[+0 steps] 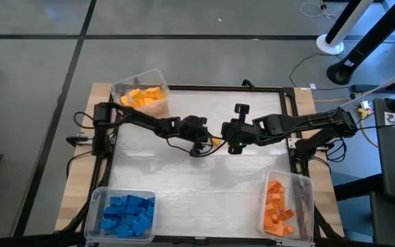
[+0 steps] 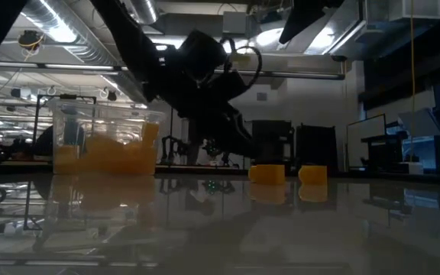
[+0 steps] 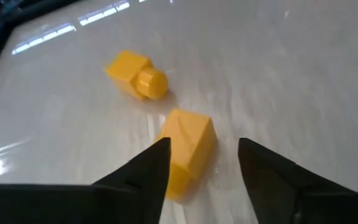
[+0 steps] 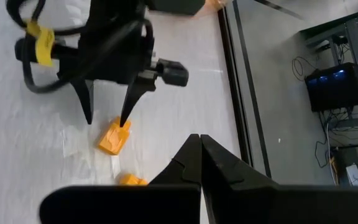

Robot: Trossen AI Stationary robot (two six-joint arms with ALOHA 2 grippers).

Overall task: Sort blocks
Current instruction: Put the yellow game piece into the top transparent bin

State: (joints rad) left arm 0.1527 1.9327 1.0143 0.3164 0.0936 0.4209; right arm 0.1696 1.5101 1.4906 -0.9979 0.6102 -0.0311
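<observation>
Left gripper (image 3: 201,158) hovered with fingers parted over a yellow block (image 3: 188,149), not gripping it. That small plastic brick lay tipped on the white table (image 1: 184,185). A second yellow block (image 3: 135,74), stud showing, lay near it. Right gripper (image 4: 199,146) waited just beside, fingers closed, holding nothing. A yellow-filled bin (image 1: 142,92) stood well apart from the block.

Tabletop (image 3: 291,56): smooth glossy white, mirrors ceiling lights. Yellow blocks (image 3: 188,149): smooth hard plastic, slight sheen. Bins (image 1: 142,79): clear plastic. Left pincer (image 3: 201,165) fingers: matt black.
</observation>
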